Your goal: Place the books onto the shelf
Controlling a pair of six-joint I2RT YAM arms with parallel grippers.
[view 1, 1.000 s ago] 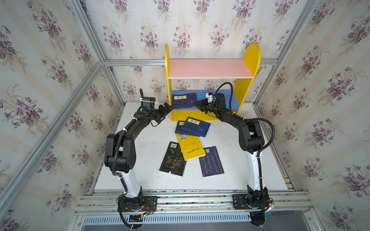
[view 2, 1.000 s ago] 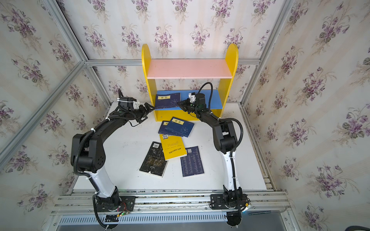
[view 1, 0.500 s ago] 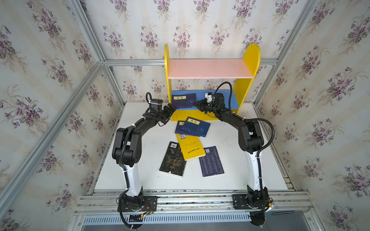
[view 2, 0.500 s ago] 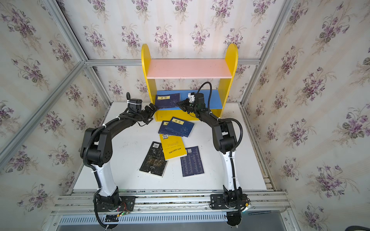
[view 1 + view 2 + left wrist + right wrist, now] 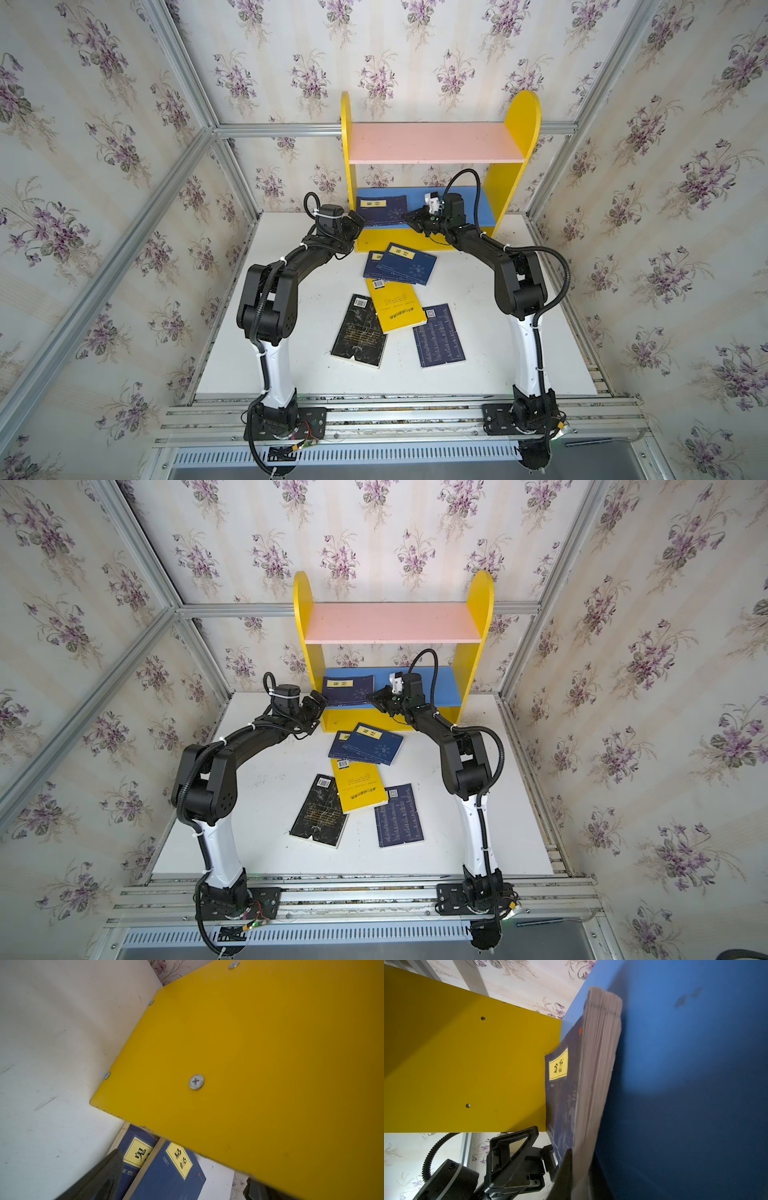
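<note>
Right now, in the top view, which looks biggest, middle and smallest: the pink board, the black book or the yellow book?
1. Pink board, clearly largest.
2. Black book and yellow book look about alike, and they overlap, so I won't rank them.

Left tool [image 5: 355, 221] stands spread wide; right tool [image 5: 410, 217] is pinched closed.

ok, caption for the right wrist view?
Right gripper pinches the navy book by its pages, on the blue shelf board.

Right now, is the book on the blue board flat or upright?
Lying flat: the navy book rests cover-up on the blue lower board, yellow label showing, right gripper shut on its edge.
</note>
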